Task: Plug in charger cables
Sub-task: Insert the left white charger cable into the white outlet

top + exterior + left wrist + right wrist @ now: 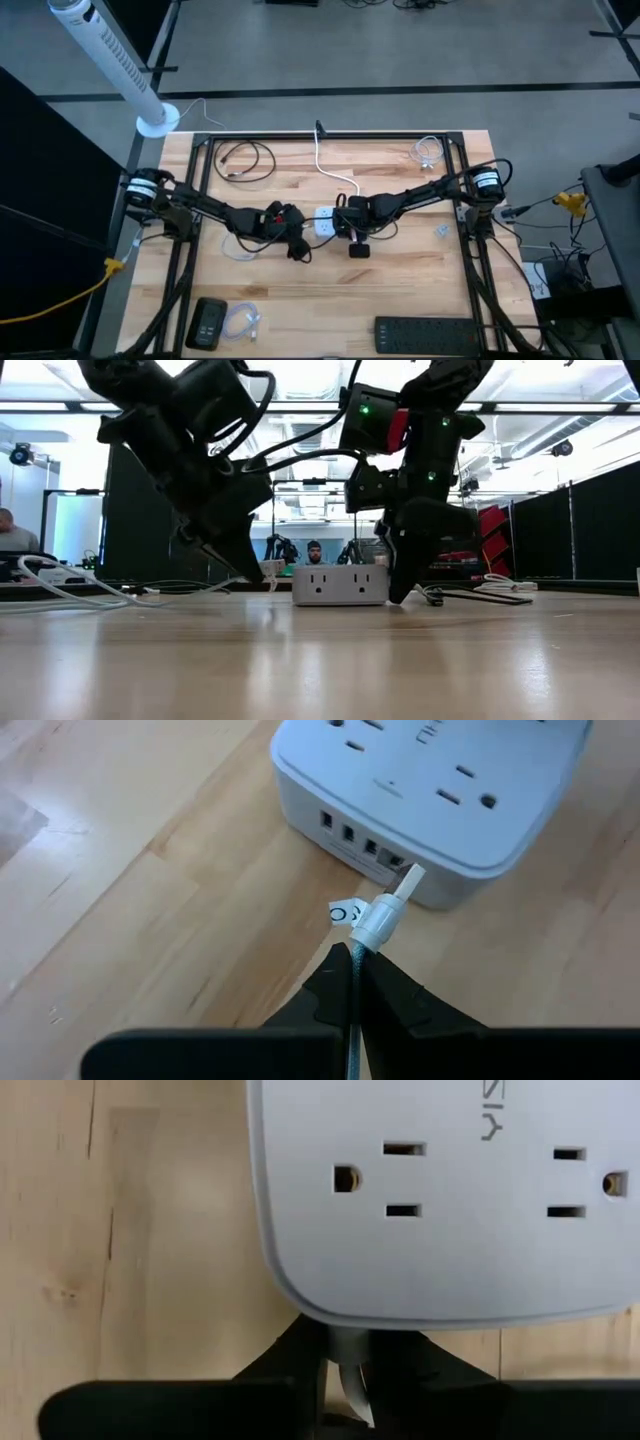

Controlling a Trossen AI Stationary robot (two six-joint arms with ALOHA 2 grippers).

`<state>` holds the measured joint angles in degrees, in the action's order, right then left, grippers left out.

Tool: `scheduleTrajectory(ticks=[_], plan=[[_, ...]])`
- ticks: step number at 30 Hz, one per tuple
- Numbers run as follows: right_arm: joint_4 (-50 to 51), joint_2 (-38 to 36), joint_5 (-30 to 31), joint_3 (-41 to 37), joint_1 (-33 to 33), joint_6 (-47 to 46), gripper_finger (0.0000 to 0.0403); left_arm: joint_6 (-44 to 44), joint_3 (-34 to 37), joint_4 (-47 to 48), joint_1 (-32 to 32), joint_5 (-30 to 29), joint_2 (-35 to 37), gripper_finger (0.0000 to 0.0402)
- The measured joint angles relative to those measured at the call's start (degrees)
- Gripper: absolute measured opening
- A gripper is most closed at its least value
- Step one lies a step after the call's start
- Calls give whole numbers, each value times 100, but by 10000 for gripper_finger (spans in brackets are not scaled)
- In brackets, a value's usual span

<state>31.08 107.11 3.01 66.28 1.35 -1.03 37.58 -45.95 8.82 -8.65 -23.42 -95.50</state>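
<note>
Left gripper [355, 982] at table centre, fingers pinched on white charger cable [352, 1020] just behind its plug [385, 910]; plug tip just short of the row of small ports on the side of the white socket cube [440, 790]. Right gripper [345, 1365] against the cube's opposite side, fingers nearly pressed together, clamping something pale there, cannot tell what. Other charger cables [245, 160] loosely coiled near table corners. Black power strip [425, 333] at near edge.

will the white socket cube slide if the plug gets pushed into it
Probably, if left free: the cube looks like light plastic on smooth wood. The right gripper seems shut on its far edge, likely bracing it. The left gripper holds the cable close behind the plug, so little flop.
</note>
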Motion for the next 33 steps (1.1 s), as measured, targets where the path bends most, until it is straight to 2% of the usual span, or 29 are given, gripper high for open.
scheduleTrajectory(ticks=[8,21,33], plan=[[-3,-89,-6,0,37,-247,35,-254,0,120,84,7,0,0],[-198,-310,-163,4,231,-407,35,-197,1,27,167,10,-2,0],[-542,-310,-158,4,168,-368,35,-429,0,-328,90,423,-4,0]])
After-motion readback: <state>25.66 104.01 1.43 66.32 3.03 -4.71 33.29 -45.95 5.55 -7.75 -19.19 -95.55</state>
